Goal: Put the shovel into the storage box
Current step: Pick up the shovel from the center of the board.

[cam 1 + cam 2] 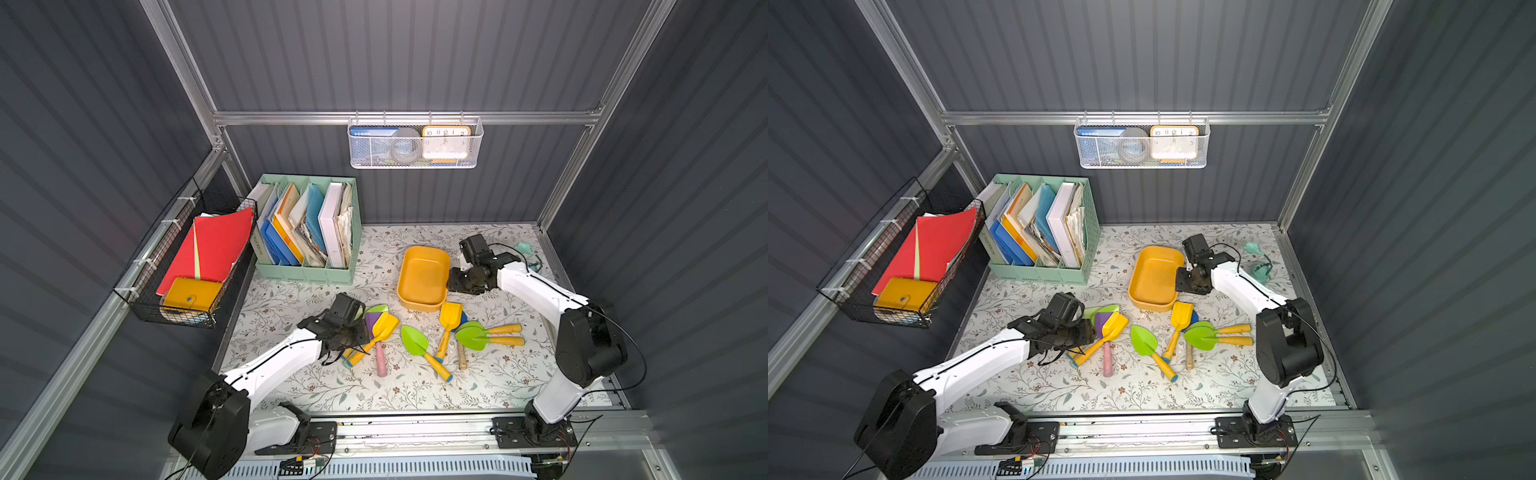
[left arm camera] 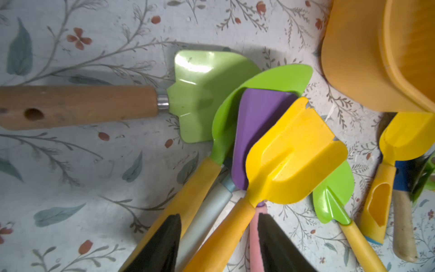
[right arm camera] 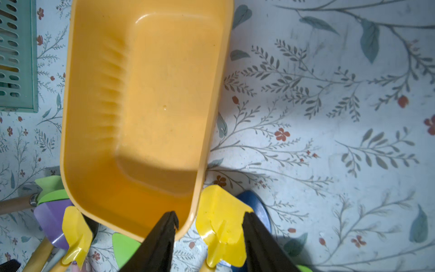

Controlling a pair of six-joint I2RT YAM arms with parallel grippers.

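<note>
Left claw (image 2: pixel 218 216) was low over the pile, jaws apart, straddling the handle of the yellow shovel (image 2: pixel 294 153). A pink handle (image 2: pixel 255 237) and a silver handle (image 2: pixel 207 219) sat in the same gap, and no clamp was visible. The shovel lay on top of a purple blade (image 2: pixel 259 122) and a green blade (image 2: pixel 270 80). Its long axis ran at a slant to the claw, blade end toward the box (image 1: pixel 422 274). The box was empty, on the mat (image 1: pixel 498 374) just past the blade, farther back and to the right. Right claw (image 3: pixel 210 214) was at the box's right wall, jaws apart, one finger over the rim and one outside, holding nothing. Left arm was nearer. My read: the hard part was closing on the yellow handle alone.
</note>
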